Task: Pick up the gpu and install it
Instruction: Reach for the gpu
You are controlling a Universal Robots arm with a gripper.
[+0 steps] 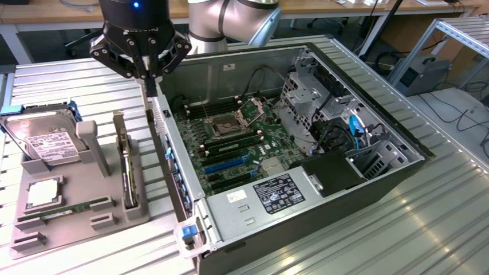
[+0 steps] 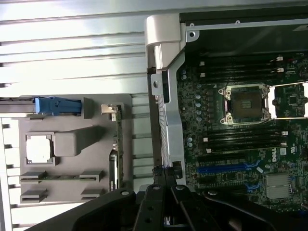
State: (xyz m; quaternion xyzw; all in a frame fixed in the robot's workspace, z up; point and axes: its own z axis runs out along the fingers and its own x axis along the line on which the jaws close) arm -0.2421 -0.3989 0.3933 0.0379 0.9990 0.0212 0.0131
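At the case (image 1: 252,215) wall on the exterior view's left, gripper (image 1: 151,94) fingers pressed together, gpu (image 1: 130,177) upright in tray (image 1: 61,215) beside it

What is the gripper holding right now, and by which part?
Nothing. The gripper is shut with nothing between its fingers, above the computer case side wall; the gpu stands edge-on in the grey tray.

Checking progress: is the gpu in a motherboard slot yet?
No, the gpu stands edge-on in the gray holder outside the case.
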